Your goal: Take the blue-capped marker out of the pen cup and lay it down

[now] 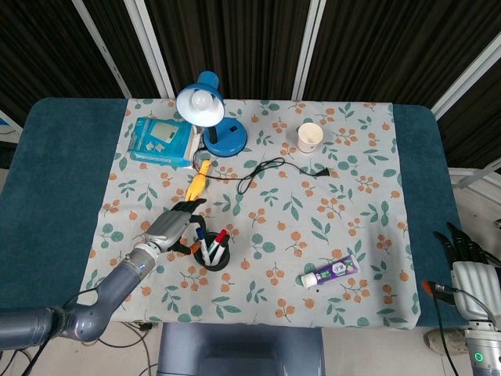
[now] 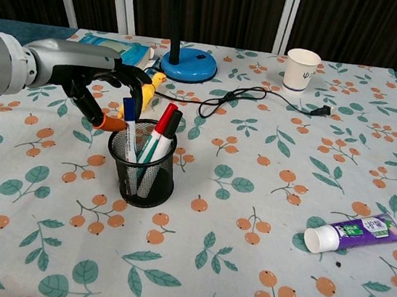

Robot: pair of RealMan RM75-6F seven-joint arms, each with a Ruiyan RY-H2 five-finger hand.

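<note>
**Blue cap standing proud, left hand close beside it**

Blue is my target: the blue-capped marker (image 2: pixel 127 126) stands in the black mesh pen cup (image 2: pixel 141 169), leaning toward the cup's 10 o'clock rim, cap above the mesh. A red-capped pen (image 2: pixel 164 120) and a black one stand just beside it at its 3 o'clock.

My left hand (image 2: pixel 95 73) hovers at about 10 o'clock from the cup, fingers curled loosely with nothing held, an orange-tipped digit close to the marker's cap; I cannot tell if it touches. My right hand (image 1: pixel 468 258) sits off the cloth at the table's 4 o'clock corner, fingers apart, idle.

As I judge it, the step is closing on the cap. I'd bring thumb and a finger to opposite sides of the blue cap, above the rim, so I don't snag the mesh. I'd pinch firmly, then lift straight up along the marker's own tilt. The light cup may tip or drag, and the red pen may ride up too. Bare cloth at the cup's 7 o'clock looks a fair place to lay it.
</note>
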